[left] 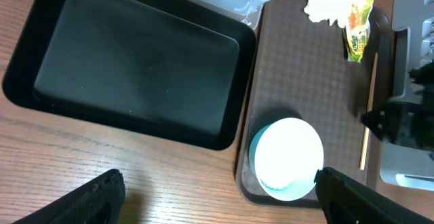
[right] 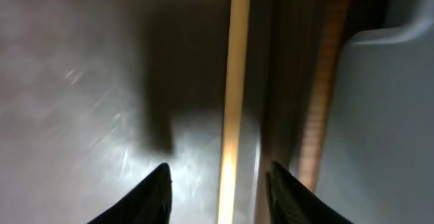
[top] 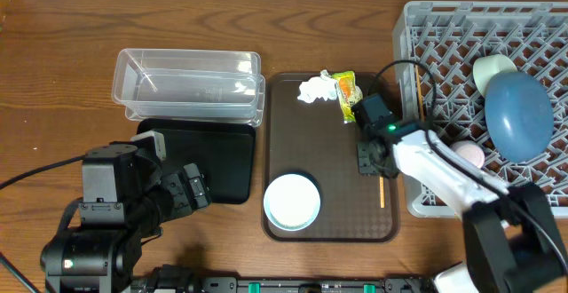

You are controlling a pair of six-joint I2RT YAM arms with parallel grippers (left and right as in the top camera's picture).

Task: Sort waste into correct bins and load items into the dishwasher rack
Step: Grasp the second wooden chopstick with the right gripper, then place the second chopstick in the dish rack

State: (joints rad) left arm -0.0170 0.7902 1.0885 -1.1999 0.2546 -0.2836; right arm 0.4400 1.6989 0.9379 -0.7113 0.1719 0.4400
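Note:
A wooden chopstick (right: pixel 234 81) lies along the right edge of the brown serving tray (top: pixel 333 142). It also shows in the overhead view (top: pixel 382 191) and the left wrist view (left: pixel 369 102). My right gripper (right: pixel 217 190) is open and low over the tray, one finger on each side of the chopstick; the overhead view shows it too (top: pixel 368 158). A white tissue (top: pixel 312 90) and a yellow-green wrapper (top: pixel 344 93) lie at the tray's far end. A white bowl (top: pixel 292 201) sits at its near end. My left gripper (left: pixel 217 197) is open and empty over the table. No rice grains are visible.
The clear tub (top: pixel 188 84) stands behind the black tray (top: pixel 209 155), both left of the serving tray. The grey rack (top: pixel 444 27) at the right holds a dark-blue bowl (top: pixel 517 115), a pale mint-green bowl (top: pixel 493 69) and a pink cup (top: pixel 469 155).

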